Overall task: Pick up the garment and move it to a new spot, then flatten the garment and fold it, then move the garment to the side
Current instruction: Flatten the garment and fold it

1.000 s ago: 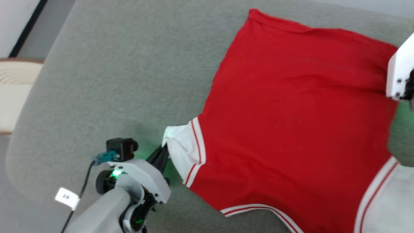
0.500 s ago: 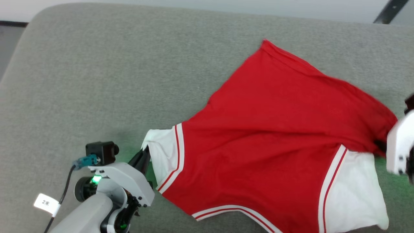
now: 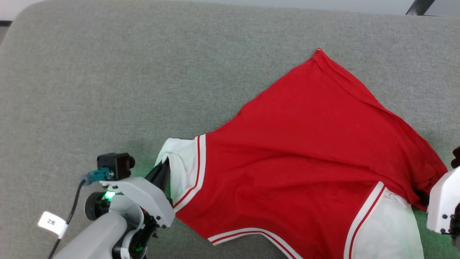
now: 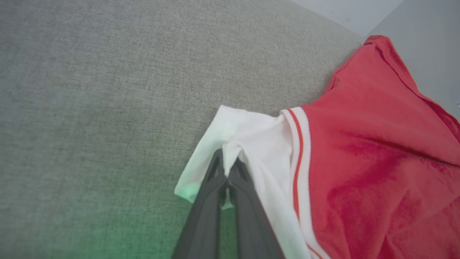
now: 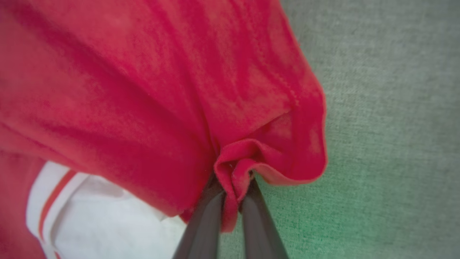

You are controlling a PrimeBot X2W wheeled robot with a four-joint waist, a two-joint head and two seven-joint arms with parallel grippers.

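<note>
The garment (image 3: 305, 158), a small red shirt with white sleeves and striped trim, lies spread on the grey cushion with its plain red side up. My left gripper (image 3: 163, 169) is shut on the edge of the white left sleeve (image 4: 251, 140), whose cloth is pinched between the dark fingers (image 4: 212, 194). At the right edge of the head view my right gripper's white housing (image 3: 444, 201) meets the shirt's red bottom corner. In the right wrist view my right gripper (image 5: 231, 190) is shut on a bunched fold of red hem (image 5: 251, 158), above the other white sleeve (image 5: 107, 212).
The grey fabric cushion (image 3: 107, 79) stretches wide to the left and behind the shirt. Its rounded back edge runs along the top of the head view, with pale floor and a dark bar (image 3: 417, 7) beyond.
The head camera has swung, so the whole scene shifted. The shirt's right bottom corner has been drawn down toward the right sleeve, turning the square spread into a slanted shape. Both grips are unchanged.
</note>
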